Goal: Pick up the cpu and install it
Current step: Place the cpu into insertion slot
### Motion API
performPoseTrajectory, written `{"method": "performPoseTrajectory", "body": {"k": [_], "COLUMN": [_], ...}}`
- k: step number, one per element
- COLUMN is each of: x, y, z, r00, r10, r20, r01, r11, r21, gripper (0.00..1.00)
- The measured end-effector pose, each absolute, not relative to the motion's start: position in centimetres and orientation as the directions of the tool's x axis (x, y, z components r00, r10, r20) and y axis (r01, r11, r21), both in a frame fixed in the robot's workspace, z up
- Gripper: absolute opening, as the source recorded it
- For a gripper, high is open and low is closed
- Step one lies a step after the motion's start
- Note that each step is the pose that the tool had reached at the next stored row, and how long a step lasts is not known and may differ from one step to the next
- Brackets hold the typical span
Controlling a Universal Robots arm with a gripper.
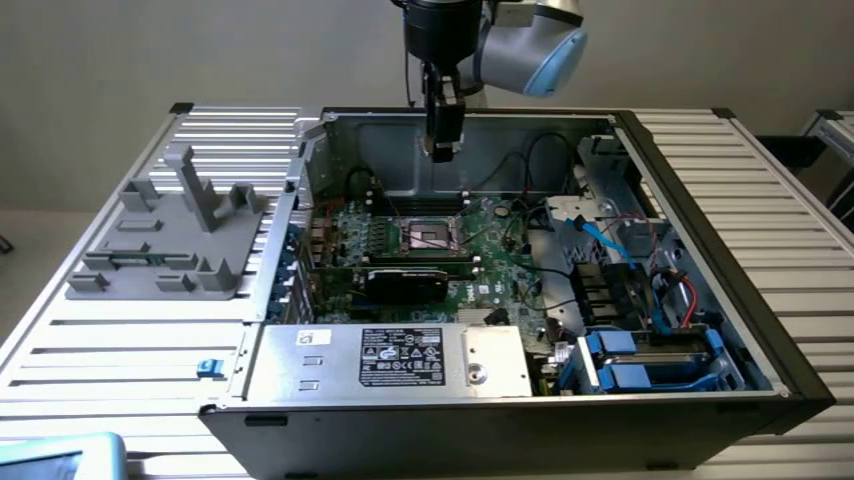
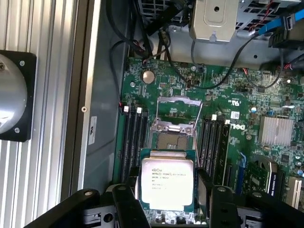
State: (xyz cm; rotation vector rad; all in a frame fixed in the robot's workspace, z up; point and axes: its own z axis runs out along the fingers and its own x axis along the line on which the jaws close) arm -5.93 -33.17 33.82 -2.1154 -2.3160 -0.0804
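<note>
Overhead, the black end effector [image 2: 171, 197] gripped the shiny silver-grey square cpu [image 2: 167, 180]. It hung above the dark metal-framed socket [image 2: 173, 141].

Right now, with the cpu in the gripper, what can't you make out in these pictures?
Wrist view: the cpu hides part of the socket.
Wrist view: fingers of the gripper cover parts of the cpu's edges.
Wrist view: cpu's fine lettering too small to read.
Exterior view: socket pins too small.

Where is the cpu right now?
In the wrist view, the flat square silver-topped cpu sits between the fingers of the black gripper, held above the green motherboard, near the open metal-framed socket.
</note>
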Motion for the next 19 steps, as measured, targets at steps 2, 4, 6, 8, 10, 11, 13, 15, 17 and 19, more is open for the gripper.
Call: {"method": "performPoseTrajectory", "body": {"k": [2, 4, 6, 8, 10, 11, 13, 15, 17, 19], "x": [-5.9, -5.9, -5.9, -5.9, -6.0, -6.0, -6.0, -6.0, -6.1, -6.2], "y": [-33.2, -33.2, -33.2, -33.2, -33.2, -33.2, -33.2, -33.2, -33.2, -33.2], "z": [33.8, 33.8, 33.7, 33.5, 33.3, 33.2, 33.0, 32.8, 32.7, 32.4], "r00": [-0.086, -0.060, -0.032, -0.019, -0.014, -0.011, -0.005, -0.003, -0.002, -0.002], "r10": [0.996, 0.998, 0.999, 0.999, 0.999, 0.999, 0.999, 1.000, 1.000, 1.000], "r20": [0.037, 0.037, 0.037, 0.037, 0.036, 0.035, 0.031, 0.023, 0.018, 0.018], "r01": [0.996, 0.998, 0.999, 0.999, 0.999, 0.999, 0.999, 0.999, 0.999, 0.999], "r11": [0.084, 0.059, 0.031, 0.017, 0.012, 0.010, 0.004, 0.002, 0.002, 0.002], "r21": [0.035, 0.035, 0.035, 0.035, 0.036, 0.037, 0.038, 0.040, 0.042, 0.046], "gripper": [0.56, 0.56, 0.56, 0.56, 0.56, 0.56, 0.56, 0.56, 0.56, 0.56]}}
